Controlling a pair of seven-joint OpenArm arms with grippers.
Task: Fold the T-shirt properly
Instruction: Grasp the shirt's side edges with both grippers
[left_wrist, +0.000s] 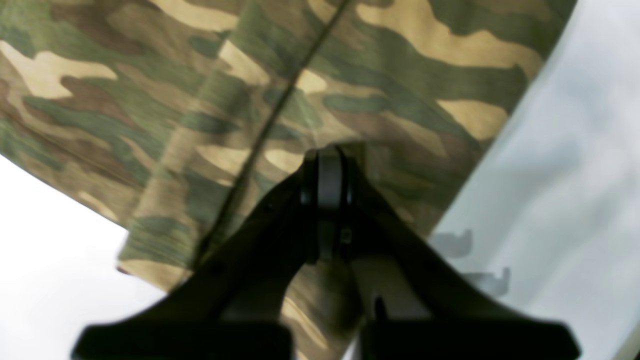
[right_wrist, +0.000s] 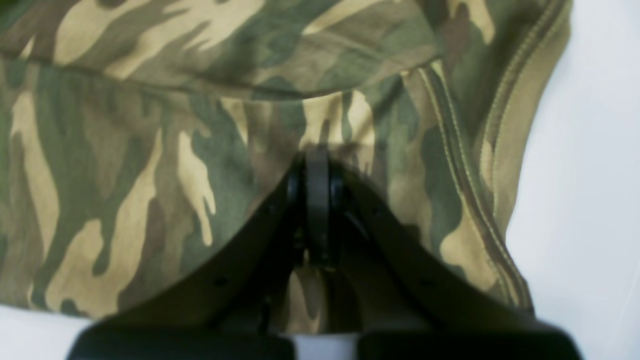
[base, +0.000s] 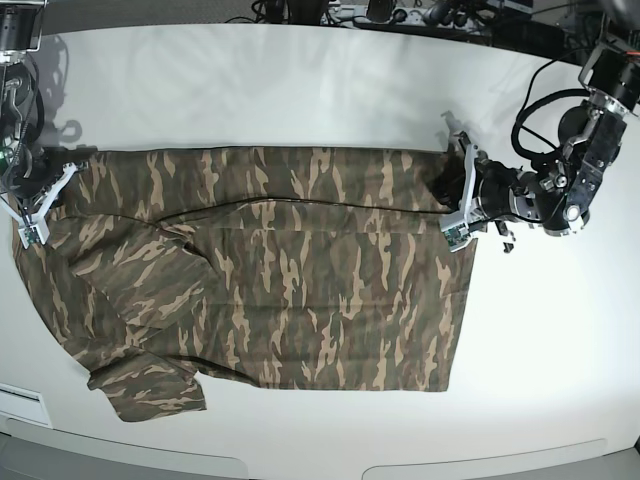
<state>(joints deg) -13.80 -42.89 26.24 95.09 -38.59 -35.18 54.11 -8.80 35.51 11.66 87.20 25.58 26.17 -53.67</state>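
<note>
The camouflage T-shirt (base: 300, 290) lies spread across the white table (base: 300, 90), with a short sleeve (base: 150, 385) at the lower left. A band along its far edge looks doubled over. My left gripper (base: 447, 188) sits at the shirt's right edge; in the left wrist view the left gripper (left_wrist: 327, 155) is shut with T-shirt (left_wrist: 210, 100) cloth pinched at its tips. My right gripper (base: 42, 195) is at the shirt's left end. In the right wrist view the right gripper (right_wrist: 317, 152) is likewise shut on the T-shirt (right_wrist: 150, 175), beside a stitched tan edge (right_wrist: 520, 105).
Black cables and gear (base: 400, 15) line the table's far edge. The left arm's body (base: 560, 185) hangs over the table at the right. The table's front edge (base: 300, 455) runs close below the shirt.
</note>
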